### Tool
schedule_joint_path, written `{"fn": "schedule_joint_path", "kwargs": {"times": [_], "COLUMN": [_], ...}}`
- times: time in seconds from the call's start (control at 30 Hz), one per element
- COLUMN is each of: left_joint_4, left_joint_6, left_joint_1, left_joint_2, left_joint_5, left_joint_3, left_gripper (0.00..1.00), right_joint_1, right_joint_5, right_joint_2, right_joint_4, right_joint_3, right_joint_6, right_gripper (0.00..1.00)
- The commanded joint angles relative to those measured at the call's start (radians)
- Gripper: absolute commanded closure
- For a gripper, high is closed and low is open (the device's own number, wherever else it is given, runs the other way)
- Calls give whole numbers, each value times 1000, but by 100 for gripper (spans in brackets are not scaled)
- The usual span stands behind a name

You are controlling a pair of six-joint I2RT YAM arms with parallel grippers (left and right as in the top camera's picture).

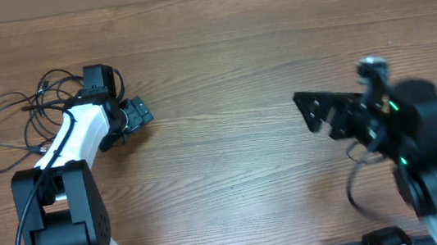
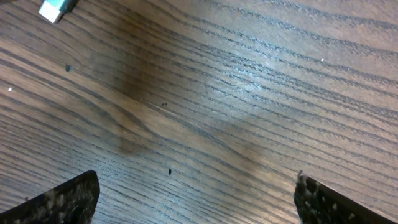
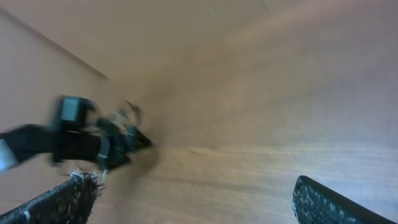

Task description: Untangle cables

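On the left part of the table (image 1: pixel 218 48) you are looking at one loose bunch of cables (image 1: pixel 4 122), and the separate cords in it are not countable from overhead. Two arms are showing, with two grippers. One silver-tipped plug (image 2: pixel 56 9) is sitting at the top left corner of the left wrist view.

Your left gripper (image 1: pixel 134 116) is sitting just right of the bunch in the overhead view, with the arm's wrist and white link between them. The loops are running up to and under that white link, but nothing is lying between the fingers. In the left wrist view the fingers (image 2: pixel 62 199) are standing wide apart over bare wood, holding nothing, and the silver plug is lying well apart from them.

Your right gripper (image 1: pixel 306 111) is hanging over the right half of the table, well apart from the cables. It is showing blurred. In the right wrist view its fingers (image 3: pixel 336 202) are also spread wide with nothing between them, and only the blurred left arm (image 3: pixel 81 140) is showing beyond.

The cables are looking thin and black, lying in several overlapping loops flat on the wood, the widest loop reaching toward the table's left edge.
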Motion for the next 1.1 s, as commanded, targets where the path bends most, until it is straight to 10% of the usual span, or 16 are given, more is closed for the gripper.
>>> {"fn": "schedule_joint_path", "kwargs": {"times": [0.0,1.07], "left_joint_4": [1,1], "left_joint_6": [8,8], "left_joint_1": [-2,-2], "left_joint_2": [-26,-26], "left_joint_5": [7,7], "left_joint_3": [-8,-8], "left_gripper": [1,1], "right_joint_1": [-1,-1], "right_joint_5": [6,6], "right_joint_2": [-134,-514], "right_joint_4": [4,-370], "right_joint_3": [-9,-360], "right_joint_6": [-5,-5], "right_gripper": [0,0]}}
